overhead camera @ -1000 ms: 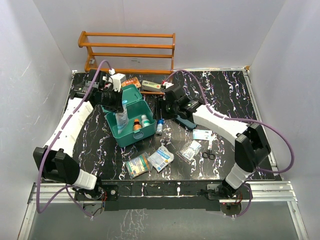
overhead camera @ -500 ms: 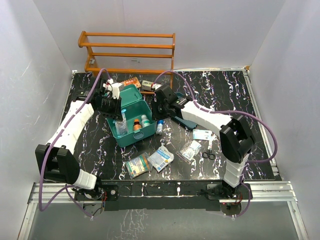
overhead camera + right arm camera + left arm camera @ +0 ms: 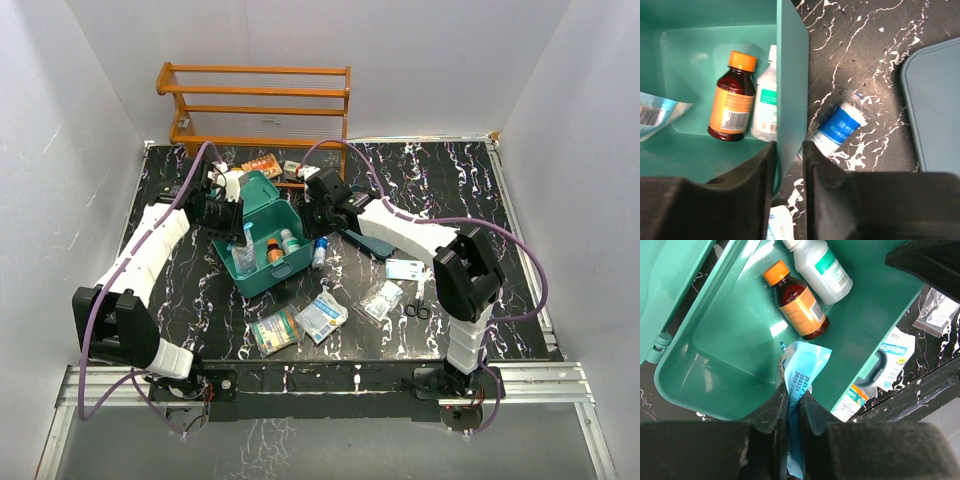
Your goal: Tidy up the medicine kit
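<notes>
– Where is the medicine kit (image 3: pixel 262 278)?
– On the left half of the table (image 3: pixel 450 190), about midway between its back and front edges. Its hinged lid is thrown open toward the back left corner.

– What is the left gripper (image 3: pixel 794 390) doing?
– It hangs over the left end of the open box. Its fingers are pinched tight on a blue-and-clear pouch (image 3: pixel 802 365), which hangs down inside the box.

– And the right gripper (image 3: pixel 788 147)?
– It straddles the kit's right wall, one finger inside the box and one outside. The fingers are slightly apart, so it does not grip that wall.

– What is in the box?
– A brown bottle with an orange cap (image 3: pixel 732 107) and a white bottle with a green label (image 3: pixel 765 107). They lie side by side, touching, at the right end.

– And outside it?
– A small blue-and-white tube (image 3: pixel 839 125) lies on the table just beside the right wall. A darker teal tray (image 3: pixel 935 100) sits further right. Several flat packets (image 3: pixel 322 317) lie near the front edge, and scissors (image 3: pixel 415 305) lie right of them. An orange wooden rack (image 3: pixel 255 95) stands along the back edge.
</notes>
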`<state>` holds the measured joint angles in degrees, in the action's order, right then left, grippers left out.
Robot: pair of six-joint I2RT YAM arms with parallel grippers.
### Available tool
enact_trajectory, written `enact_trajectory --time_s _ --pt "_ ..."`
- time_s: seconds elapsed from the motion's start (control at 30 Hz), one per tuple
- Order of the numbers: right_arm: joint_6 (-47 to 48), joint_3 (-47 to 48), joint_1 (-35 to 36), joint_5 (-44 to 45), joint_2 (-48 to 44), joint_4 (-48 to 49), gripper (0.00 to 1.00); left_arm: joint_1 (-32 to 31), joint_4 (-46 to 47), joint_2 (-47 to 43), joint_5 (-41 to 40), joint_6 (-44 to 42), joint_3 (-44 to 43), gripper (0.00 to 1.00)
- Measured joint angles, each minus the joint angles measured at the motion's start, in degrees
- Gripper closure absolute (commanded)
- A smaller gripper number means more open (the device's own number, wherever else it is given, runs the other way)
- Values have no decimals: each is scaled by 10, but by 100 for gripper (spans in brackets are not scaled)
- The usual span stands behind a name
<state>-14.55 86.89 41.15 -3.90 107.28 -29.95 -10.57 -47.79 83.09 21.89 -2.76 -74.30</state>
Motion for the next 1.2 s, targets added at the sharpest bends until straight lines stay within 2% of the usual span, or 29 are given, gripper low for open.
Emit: enact_trajectory --time_s 0.17,0.27,0.7,0.83,1.07,1.2 --pt "3 0 0 18 3 -6 51 0 14 0 0 5 24 96" --pt "-4 -1 0 31 2 -4 46 1 23 2 0 5 33 97" --pt "-10 -5 -3 126 -40 30 44 11 80 56 33 -7 70 92" --pt "-7 3 -9 143 -38 32 44 11 93 65 46 -12 73 83" --pt "-3 25 -19 143 -28 35 43 11 85 96 18 -14 68 49" --pt "-3 25 -23 131 -28 39 43 10 78 99 -9 -10 61 42"
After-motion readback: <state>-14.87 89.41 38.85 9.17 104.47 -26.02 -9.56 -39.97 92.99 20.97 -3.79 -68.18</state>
